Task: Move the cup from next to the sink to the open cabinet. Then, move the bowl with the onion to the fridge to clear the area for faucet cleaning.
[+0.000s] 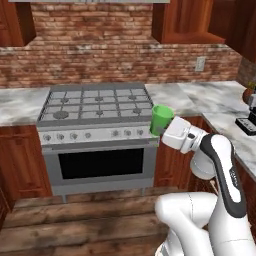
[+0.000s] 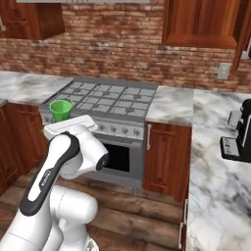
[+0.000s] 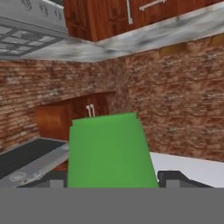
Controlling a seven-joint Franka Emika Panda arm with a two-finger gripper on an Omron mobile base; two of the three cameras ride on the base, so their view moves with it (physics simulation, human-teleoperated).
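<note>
- one green cup (image 1: 161, 119) sits clamped in the gripper (image 1: 159, 131), held upright in the air in front of the stove (image 1: 95, 105), at about the height of its front edge.
- in the left base view the cup is just beside the stove's near right corner, over the knob panel (image 1: 95, 134).
- in the right base view the cup (image 2: 60, 110) shows over the stove's (image 2: 110, 100) near left corner, right above the white wrist of the arm (image 2: 63, 162).
- the hand view has the cup (image 3: 109, 151) between the two dark fingertips (image 3: 173, 177), its green wall covering the middle of the picture.
- marble table (image 1: 210, 100) runs to the right of the stove and along the right side; more of it (image 1: 20, 105) lies to the left.
- brick wall (image 1: 100, 45) stands behind the stove, with reddish wooden wall cabinets (image 1: 187, 20) above it.
- a black coffee machine (image 2: 238, 137) stands on the right table (image 2: 215, 186), well apart from the cup.
- the oven door (image 1: 100, 162) below the knobs is closed, and the floor (image 1: 80, 225) is wooden planks.
</note>
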